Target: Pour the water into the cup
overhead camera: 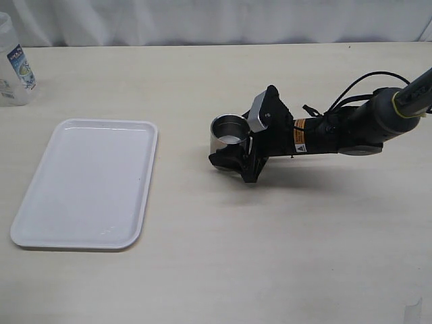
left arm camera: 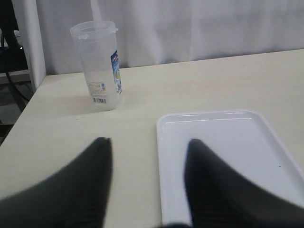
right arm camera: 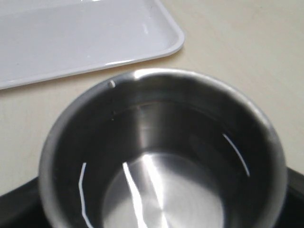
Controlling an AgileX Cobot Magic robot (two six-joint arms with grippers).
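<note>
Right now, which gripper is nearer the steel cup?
Right. The right gripper sits around the cup, a finger on each side. The left gripper hovers over the table at the white tray's edge, well away from the cup.

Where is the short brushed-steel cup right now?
In the exterior view the short cylindrical brushed-steel cup stands on the beige table right of centre, between the jaws of the right end effector, to the right of the white rectangular plastic tray.

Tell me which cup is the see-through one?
The tall plastic container with the blue-white label, standing by itself; the short cup is shiny steel.
</note>
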